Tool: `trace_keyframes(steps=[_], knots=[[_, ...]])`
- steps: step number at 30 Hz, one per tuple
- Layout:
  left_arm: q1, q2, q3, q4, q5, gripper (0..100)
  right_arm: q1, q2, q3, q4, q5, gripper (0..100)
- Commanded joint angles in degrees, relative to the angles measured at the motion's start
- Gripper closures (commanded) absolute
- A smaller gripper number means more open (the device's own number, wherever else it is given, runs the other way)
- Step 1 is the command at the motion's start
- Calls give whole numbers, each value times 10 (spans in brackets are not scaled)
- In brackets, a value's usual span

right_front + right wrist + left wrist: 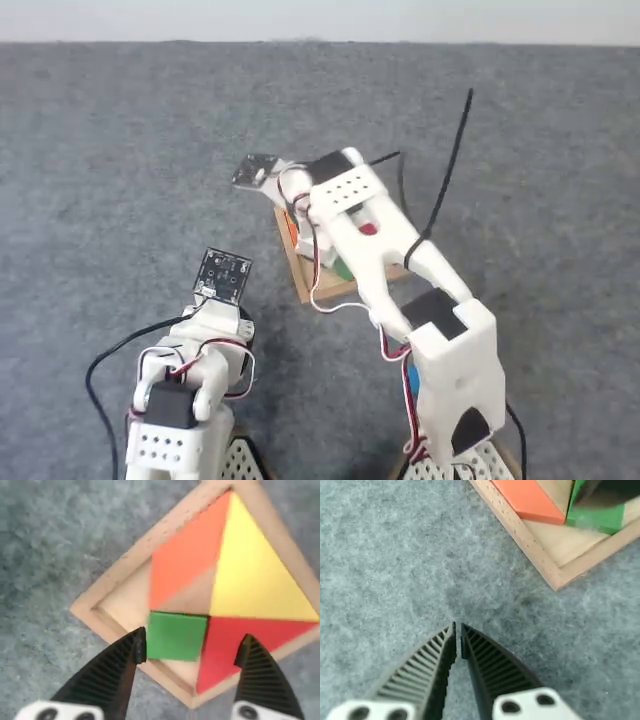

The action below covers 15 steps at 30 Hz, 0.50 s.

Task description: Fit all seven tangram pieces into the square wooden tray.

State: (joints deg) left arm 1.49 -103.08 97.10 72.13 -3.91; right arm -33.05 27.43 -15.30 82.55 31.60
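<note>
The square wooden tray point(114, 581) holds an orange parallelogram point(187, 555), a yellow triangle point(255, 575), a red triangle point(232, 640) and a green square point(176, 635). Bare wood shows between the orange parallelogram and the green square, and in the corner beside the square. My right gripper point(192, 645) hangs open over the tray, its fingers straddling the green square and the red triangle's tip without gripping either. My left gripper point(457, 628) is shut and empty over the grey carpet, a short way from a corner of the tray point(555, 575). In the high view the right arm point(360, 235) covers most of the tray point(308, 285).
Grey carpet covers the whole table around the tray. The left arm point(195, 380) is folded back near the front edge, left of the tray. A black cable point(450, 170) rises from the right arm. Both arm bases stand at the front edge.
</note>
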Motion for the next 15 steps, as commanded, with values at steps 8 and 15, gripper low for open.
trace_keyframes(steps=[8, 15], knots=[[-2, -11, -6, 2, -2, 981, 113, -148, 13, 70, -28, 843], [-2, -11, -6, 2, -2, 981, 188, -280, 226, 11, 11, 805]])
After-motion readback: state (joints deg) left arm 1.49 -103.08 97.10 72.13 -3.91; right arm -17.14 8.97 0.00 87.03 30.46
